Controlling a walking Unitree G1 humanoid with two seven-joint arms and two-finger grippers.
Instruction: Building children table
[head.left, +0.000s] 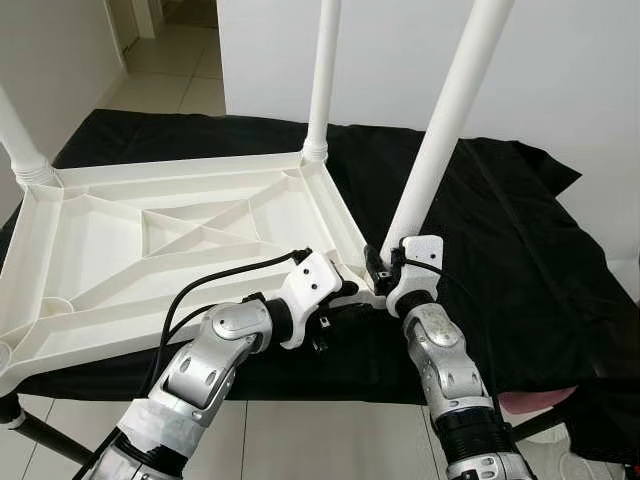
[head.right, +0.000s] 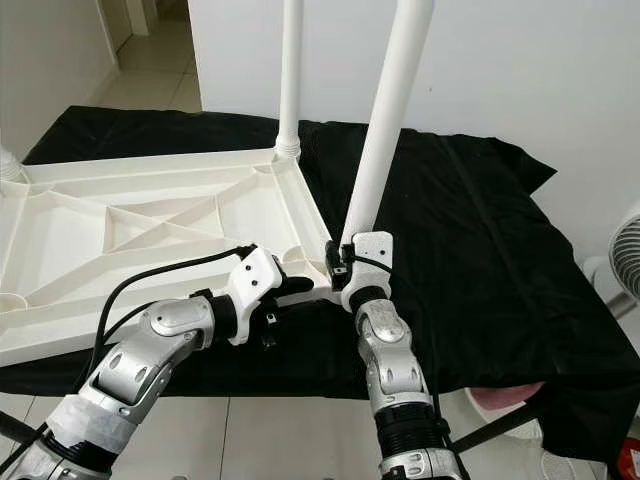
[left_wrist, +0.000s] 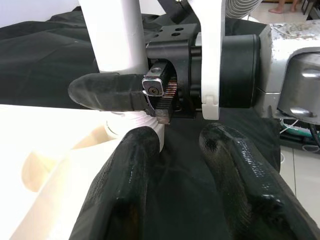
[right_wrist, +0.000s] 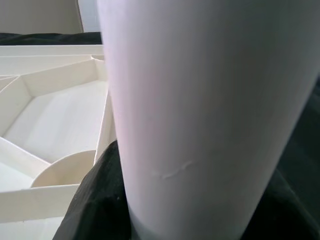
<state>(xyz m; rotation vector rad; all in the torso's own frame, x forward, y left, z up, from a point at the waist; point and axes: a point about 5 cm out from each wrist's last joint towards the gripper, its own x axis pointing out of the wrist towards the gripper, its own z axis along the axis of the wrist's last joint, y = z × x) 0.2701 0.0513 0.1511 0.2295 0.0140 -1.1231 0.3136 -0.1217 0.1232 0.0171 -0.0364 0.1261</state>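
Left eye view: I'm clamping the right gripper (head.left: 385, 272) on the table leg (head.left: 432, 150) just above the tabletop (head.left: 150, 250) corner; leg's leaning toward 1 o'clock. Left gripper (head.left: 335, 300), fingers apart, is bracing the corner at 9 o'clock.

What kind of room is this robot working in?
Probably a room in a home: pale tiled floor, plain white wall, a fan nearby, and an upturned white table top on black cloth.
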